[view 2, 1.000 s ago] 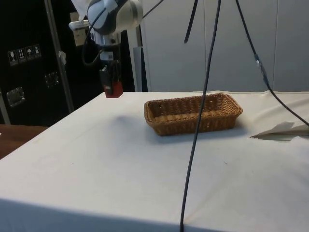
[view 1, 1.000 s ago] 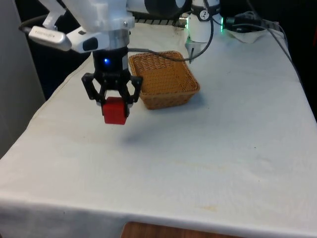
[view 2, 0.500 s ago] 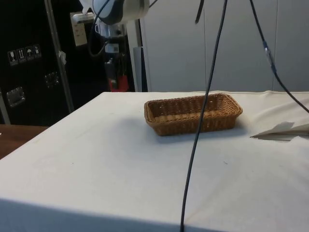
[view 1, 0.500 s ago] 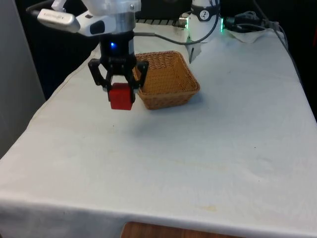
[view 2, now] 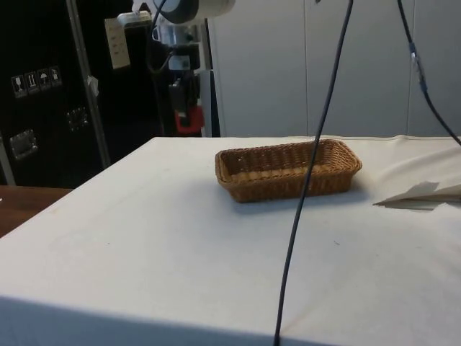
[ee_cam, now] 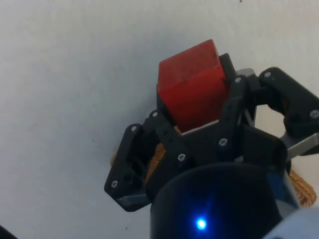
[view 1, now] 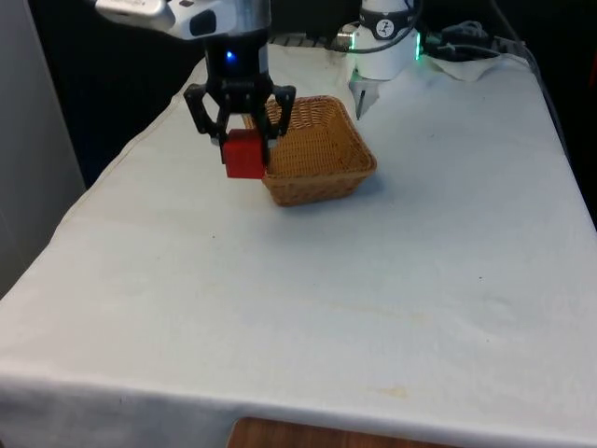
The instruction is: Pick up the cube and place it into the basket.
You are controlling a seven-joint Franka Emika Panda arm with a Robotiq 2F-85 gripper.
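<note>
Red cube between black fingers, beside wicker basket

The red cube hangs in the air, pinched between the gripper's fingers. The brown woven basket sits on the white table, just beside the cube.

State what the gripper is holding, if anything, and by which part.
The gripper holds the red cube, its fingers pressing two opposite side faces, above the table beside the basket.
</note>
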